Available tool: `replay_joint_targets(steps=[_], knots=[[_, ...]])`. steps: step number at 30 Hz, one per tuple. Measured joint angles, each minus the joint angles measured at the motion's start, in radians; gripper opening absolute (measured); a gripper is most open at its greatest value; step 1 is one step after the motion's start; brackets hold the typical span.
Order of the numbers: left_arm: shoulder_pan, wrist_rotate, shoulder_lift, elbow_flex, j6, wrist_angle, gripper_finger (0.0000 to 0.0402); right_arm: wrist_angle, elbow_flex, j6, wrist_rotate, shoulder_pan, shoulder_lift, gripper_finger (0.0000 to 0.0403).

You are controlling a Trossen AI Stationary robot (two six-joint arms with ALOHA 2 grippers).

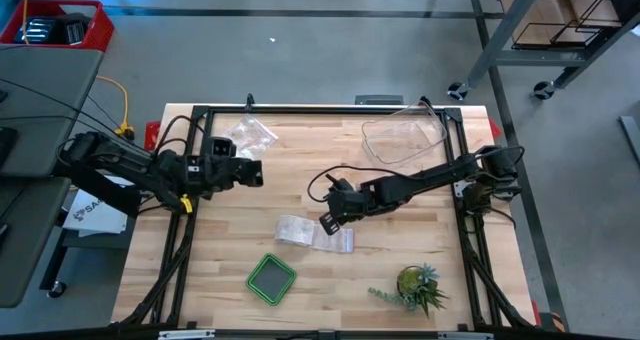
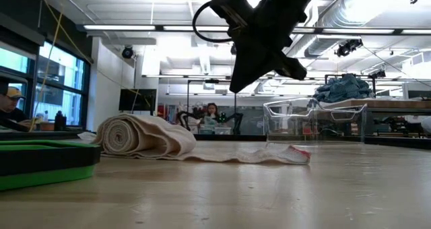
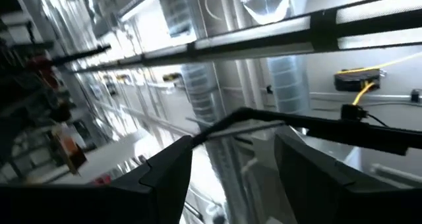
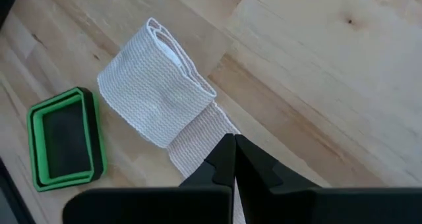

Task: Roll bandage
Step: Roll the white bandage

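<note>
Bandage [image 1: 300, 231] partly rolled, loose tail laid flat on bench [image 1: 300, 170]. Right hand [image 1: 327, 223] shut, empty, poised above tail, presumably to continue rolling. Left hand [image 1: 255, 173] parked far left, fingers spread, empty.

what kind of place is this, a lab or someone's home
Most likely a robotics lab or workshop, not a home. The low view shows exposed ceiling ducts and strip lights over an open hall with a person at a bench; the wooden table sits inside a black metal frame.
</note>
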Motion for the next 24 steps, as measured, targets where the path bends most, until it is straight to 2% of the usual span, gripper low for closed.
replay_joint_targets(steps=[4,14,18,21,24], knots=[[0.002,0.077,0.0,0.0,-0.007,0.001,0.0209,0.001,0.0,0.033,0.011,0.005,0.0,0.0],[0.028,0.08,0.0,0.0,-0.029,-0.005,0.0209,0.031,0.0,0.041,0.015,0.004,0.0,0.0],[0.029,0.132,0.0,0.0,0.036,-0.01,0.0206,0.032,0.0,0.063,0.021,0.003,0.0,0.0],[0.033,0.181,0.0,0.0,0.074,-0.013,0.0187,0.033,0.0,0.064,0.033,0.003,0.0,0.0],[0.038,0.21,0.0,0.0,0.104,-0.015,0.0136,0.033,0.0,0.064,0.033,0.003,0.0,0.0]])
